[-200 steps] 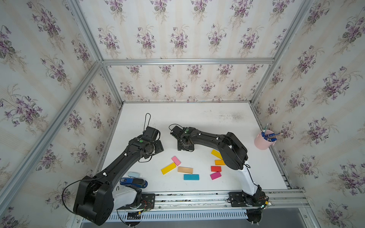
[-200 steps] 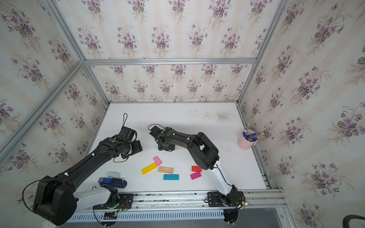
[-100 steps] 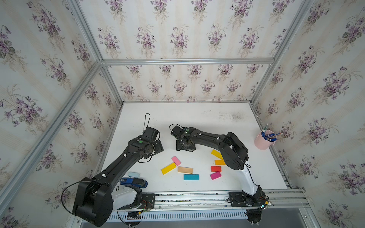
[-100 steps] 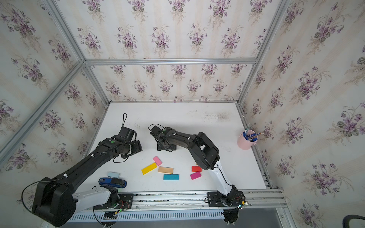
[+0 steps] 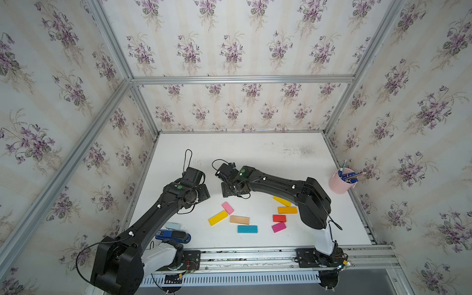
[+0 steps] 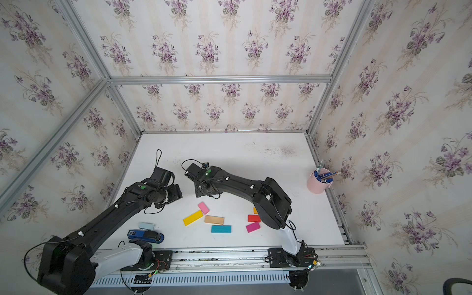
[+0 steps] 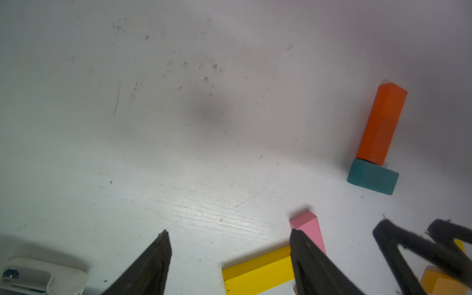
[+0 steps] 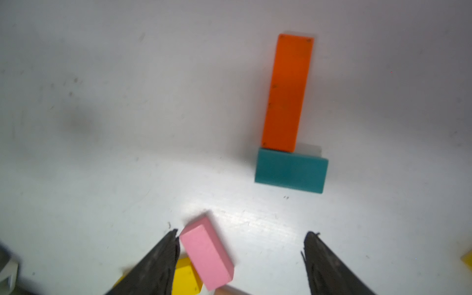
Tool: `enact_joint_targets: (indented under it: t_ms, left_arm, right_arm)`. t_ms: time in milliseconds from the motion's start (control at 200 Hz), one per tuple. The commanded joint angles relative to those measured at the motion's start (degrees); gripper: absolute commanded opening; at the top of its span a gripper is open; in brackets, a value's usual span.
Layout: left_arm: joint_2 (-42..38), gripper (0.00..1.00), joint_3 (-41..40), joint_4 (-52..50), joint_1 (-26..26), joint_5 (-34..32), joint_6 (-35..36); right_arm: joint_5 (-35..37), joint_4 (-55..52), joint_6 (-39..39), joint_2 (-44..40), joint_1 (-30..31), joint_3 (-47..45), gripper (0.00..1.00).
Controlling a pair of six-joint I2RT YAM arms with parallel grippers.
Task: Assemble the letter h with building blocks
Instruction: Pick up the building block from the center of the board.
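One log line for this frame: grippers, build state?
left gripper: open, empty | right gripper: open, empty | build: orange block abutting teal block | pink block: loose

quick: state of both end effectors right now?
Left end effector: open, holding nothing.
Right end effector: open, holding nothing.

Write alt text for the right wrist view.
A long orange block meets a short teal block end-on, the teal one lying crosswise on a white table. Nearer the camera, the right gripper is open and empty, with a pink block by one fingertip, next to a yellow block.
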Motion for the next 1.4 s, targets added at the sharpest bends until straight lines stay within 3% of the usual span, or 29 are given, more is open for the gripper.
enact_joint_targets:
  t_ms: [0, 495, 1024, 1089, 1224, 1394]
  left_arm:
    - [-0.92, 0.75, -1.43, -0.44, 1.3, -0.02, -1.92]
    - [-2.91, 0.75, -3.34, -0.76, 3.21, 1.1, -1.96]
    - [-0.45, 0.73, -2.07, 0.67, 3.24, 2.83, -2.04]
    - [-0.39, 0.73, -2.02, 0.66, 3.22, 2.79, -2.04]
    - [-0.48, 0.74, -1.54, 0.29, 3.23, 2.43, -1.82]
    - [-1.07, 0.74, -0.73, -0.49, 3.23, 2.0, -1.7]
  right_arm:
    - [-0.88, 1.19, -2.06, 0.28, 2.33, -1.23, 0.74]
    - [-1.91, -1.78, -0.77, 7.32, 4.93, -2.27, 0.7]
    - [0.71, 0.48, 2.44, -3.8, 2.03, -16.06, 0.7]
    - [-2.02, 3.26, 1.61, -5.81, 2.12, -16.56, 0.71]
    - [-6.65, 8.11, 1.48, -6.39, 2.18, -15.39, 0.83]
    - [-3.0, 0.65, 4.95, 2.3, 2.16, -5.55, 0.87]
